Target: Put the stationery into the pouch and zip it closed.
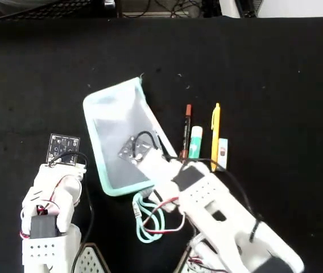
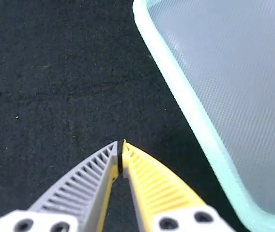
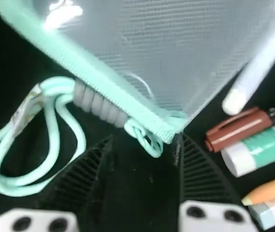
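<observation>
Our left gripper [image 2: 121, 147] has its fingers pressed together and holds nothing. The pouch [image 2: 176, 92] edge runs just beside them. Our right gripper [image 3: 144, 139] has its fingers spread, and the pouch's corner with the little zip loop [image 3: 138, 129] sits right between the tips (so this arm is nearer). The brown pen [image 3: 239, 126], glue stick [image 3: 258, 152] and yellow pen [image 3: 268, 191] lie side by side just past one finger, outside the pouch.

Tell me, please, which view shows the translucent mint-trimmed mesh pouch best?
The high view: the translucent mint-trimmed mesh pouch lies nearly whole, the right arm covering one corner. The left wrist view gives one rounded corner; the right wrist view, its zipper edge and mint cord loop.
</observation>
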